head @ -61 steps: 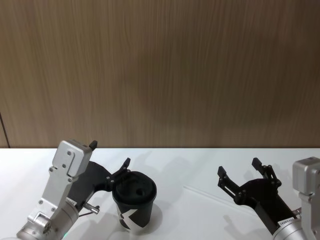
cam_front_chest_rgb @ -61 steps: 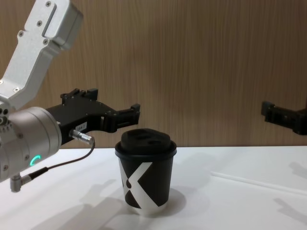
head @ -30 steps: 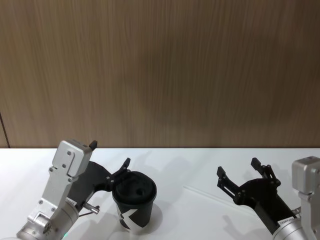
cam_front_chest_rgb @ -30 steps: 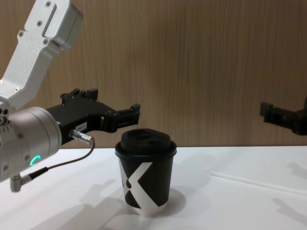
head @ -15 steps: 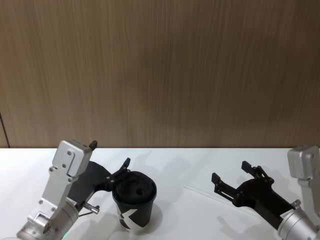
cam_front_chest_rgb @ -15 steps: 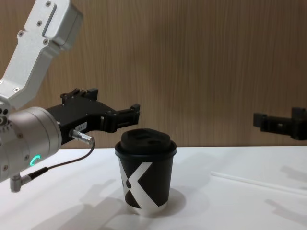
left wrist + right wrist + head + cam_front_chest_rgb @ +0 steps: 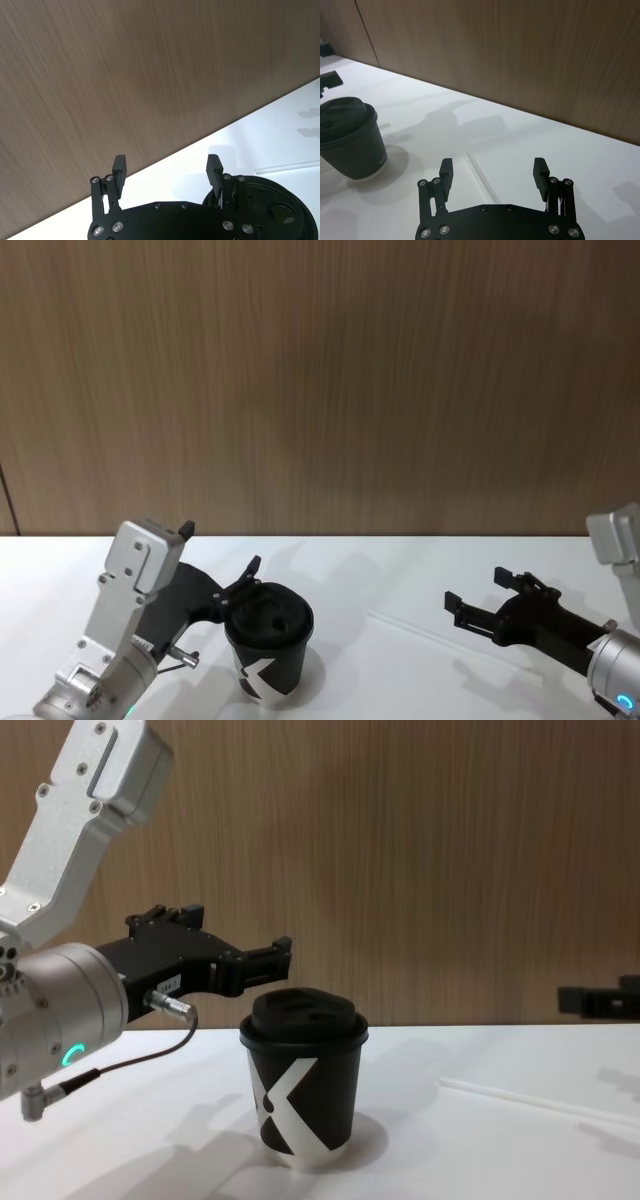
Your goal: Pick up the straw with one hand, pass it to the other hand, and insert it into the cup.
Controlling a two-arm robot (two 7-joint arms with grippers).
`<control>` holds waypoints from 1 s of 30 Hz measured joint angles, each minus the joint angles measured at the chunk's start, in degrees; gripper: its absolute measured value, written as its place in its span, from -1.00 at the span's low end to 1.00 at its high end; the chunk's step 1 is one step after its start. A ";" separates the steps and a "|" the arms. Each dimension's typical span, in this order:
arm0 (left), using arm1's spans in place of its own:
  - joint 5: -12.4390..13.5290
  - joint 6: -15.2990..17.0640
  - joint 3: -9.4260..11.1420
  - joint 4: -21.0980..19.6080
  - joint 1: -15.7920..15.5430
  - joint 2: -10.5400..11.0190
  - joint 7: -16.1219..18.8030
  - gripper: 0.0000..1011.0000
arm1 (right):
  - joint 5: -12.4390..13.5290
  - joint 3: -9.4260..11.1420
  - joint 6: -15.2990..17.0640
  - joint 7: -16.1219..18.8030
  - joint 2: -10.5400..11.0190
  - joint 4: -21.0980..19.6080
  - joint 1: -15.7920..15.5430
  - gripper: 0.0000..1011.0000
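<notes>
Step 1: right gripper (image 7: pixel 475 590), fingers wide, seemingly hung over the straw (image 7: pixel 520 1098) near the table's (image 7: pixel 380 565) right edge; it must descend next. Left gripper (image 7: pixel 220 547), wide, by cup (image 7: pixel 300 1110).

Black screw-studded left gripper (image 7: pixel 166 165), silver wrist (image 7: pixel 60 1010), green ring (image 7: pixel 69 1054), thin cable (image 7: pixel 140 1055); right gripper (image 7: pixel 493 166) black.

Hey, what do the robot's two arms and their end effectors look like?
Both are alike: the left end effector and right end effector are black, two-fingered linkages studded with silver screws. Each arm has a silver cylindrical wrist and a boxy pale-grey link. The left wrist carries a glowing green ring and a thin dark cable.
</notes>
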 joint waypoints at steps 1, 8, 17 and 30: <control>0.00 0.00 0.00 0.00 0.00 0.00 0.00 0.98 | 0.10 -0.09 0.14 0.33 0.21 0.72 0.48 0.98; 0.00 0.00 0.00 0.00 0.00 0.00 0.00 0.98 | 0.68 -0.87 0.97 3.02 1.45 5.38 3.44 0.98; 0.00 0.00 0.00 0.00 0.00 0.00 0.00 0.98 | 0.80 -2.26 1.12 5.92 2.91 9.84 5.84 0.98; 0.00 0.00 0.00 0.00 0.00 0.00 0.00 0.98 | -0.31 -4.29 0.05 8.26 5.14 13.59 7.36 0.98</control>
